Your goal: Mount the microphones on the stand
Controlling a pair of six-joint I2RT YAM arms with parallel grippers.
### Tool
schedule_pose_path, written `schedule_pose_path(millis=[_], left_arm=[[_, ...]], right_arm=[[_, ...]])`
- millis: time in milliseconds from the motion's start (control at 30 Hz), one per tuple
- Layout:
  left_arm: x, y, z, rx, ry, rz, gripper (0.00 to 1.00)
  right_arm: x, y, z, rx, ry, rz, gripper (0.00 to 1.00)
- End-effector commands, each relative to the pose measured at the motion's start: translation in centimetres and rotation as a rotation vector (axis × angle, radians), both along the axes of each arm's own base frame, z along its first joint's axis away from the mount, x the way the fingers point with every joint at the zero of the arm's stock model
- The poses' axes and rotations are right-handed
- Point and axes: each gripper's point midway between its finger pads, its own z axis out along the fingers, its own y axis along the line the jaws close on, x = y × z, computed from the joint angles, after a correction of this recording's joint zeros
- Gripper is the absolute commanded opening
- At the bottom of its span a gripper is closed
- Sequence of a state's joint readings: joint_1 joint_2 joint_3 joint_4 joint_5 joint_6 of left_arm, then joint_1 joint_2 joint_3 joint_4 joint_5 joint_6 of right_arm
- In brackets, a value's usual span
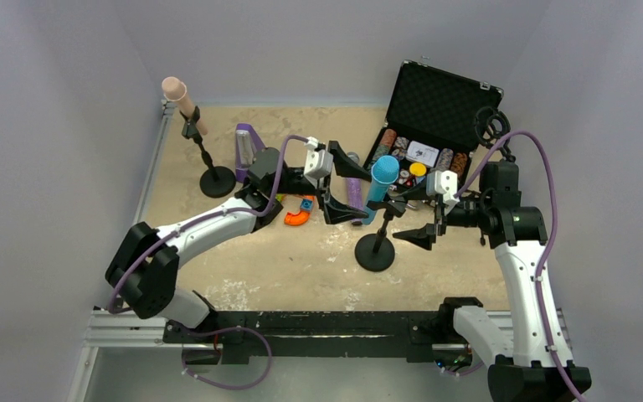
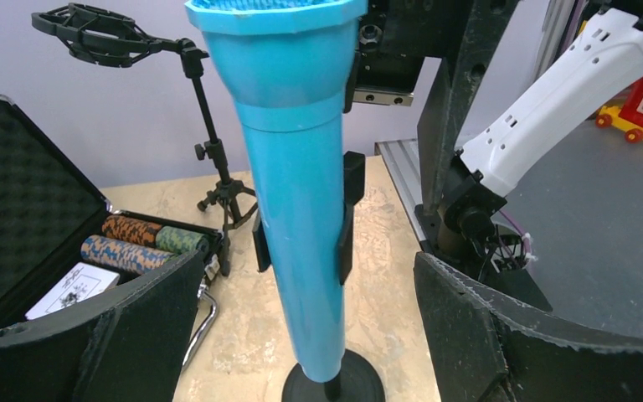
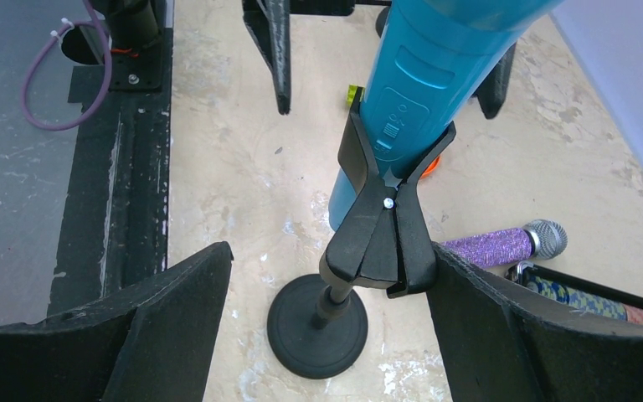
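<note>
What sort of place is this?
Likely a robot test bench, not a studio: two arms bolted to a rail beside a scuffed table, plain walls around, and props such as a blue microphone and poker-chip case.

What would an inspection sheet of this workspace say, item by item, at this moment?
Surface: beige table, scuffed, with whitish marks.
Job's things: pink microphone clipped in rear stand; blue microphone clipped in front stand; purple microphone lying flat; third stand empty.
Clutter: open case with poker chips, metronome, orange toy.
Grippers: left end effector and right end effector open, flanking the blue microphone.
Cables: purple cables along both arms.
Surroundings: plain grey walls.
</note>
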State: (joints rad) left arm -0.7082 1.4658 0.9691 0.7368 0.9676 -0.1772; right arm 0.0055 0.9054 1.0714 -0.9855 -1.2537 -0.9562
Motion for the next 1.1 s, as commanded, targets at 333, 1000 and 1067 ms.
schedule_pose_path(millis=[333, 1000, 1067], left_arm=[[-1.0, -2.5, 3.0, -0.107, -0.024, -0.149, 0.73], [-3.2, -0.2, 3.4, -0.057, -0.066, -0.095, 0.07], [-3.5, 0.7, 3.7, -0.038, -0.078, -0.053, 0.05]], right_arm=[[-0.6, 0.3, 0.7, 0.031, 0.002, 0.029, 0.86], [-0.9, 0.4, 1.2, 0.04, -0.007, 0.042, 0.88], [-1.1, 0.5, 1.4, 0.043, -0.01, 0.045, 0.88]])
